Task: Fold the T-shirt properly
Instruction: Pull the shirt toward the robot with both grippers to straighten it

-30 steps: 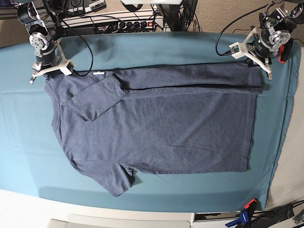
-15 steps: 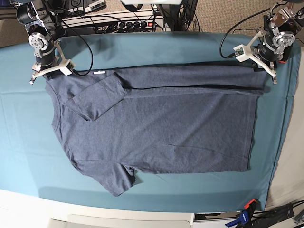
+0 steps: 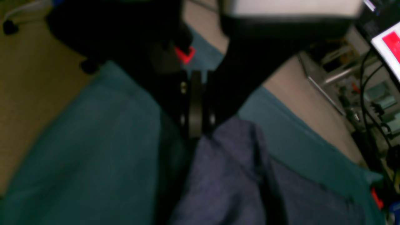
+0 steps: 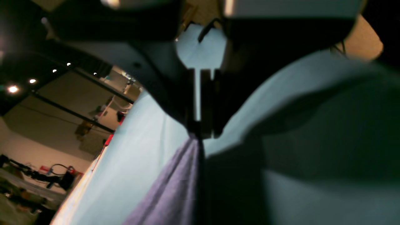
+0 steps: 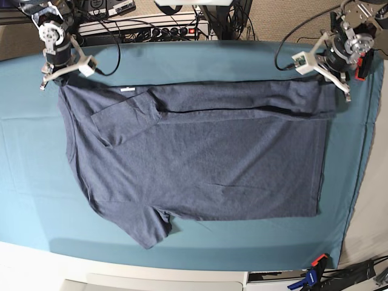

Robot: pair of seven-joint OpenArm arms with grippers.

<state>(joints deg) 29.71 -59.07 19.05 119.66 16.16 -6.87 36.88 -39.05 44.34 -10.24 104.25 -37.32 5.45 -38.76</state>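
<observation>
Both arms have drawn the T-shirt (image 5: 200,163) farther up the table cloth (image 5: 182,60), stretching its folded far edge. The left gripper (image 5: 332,82) and the right gripper (image 5: 57,76) stay clamped on its corners, so the first fold looks nearly set.

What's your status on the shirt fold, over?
Left gripper shut on the T-shirt hem corner. Right gripper shut on its shoulder corner. One side folded in. Nothing blocking on the table cloth.

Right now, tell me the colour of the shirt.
Heathered navy blue, no print showing on the shirt; clearest in the base view.
</observation>
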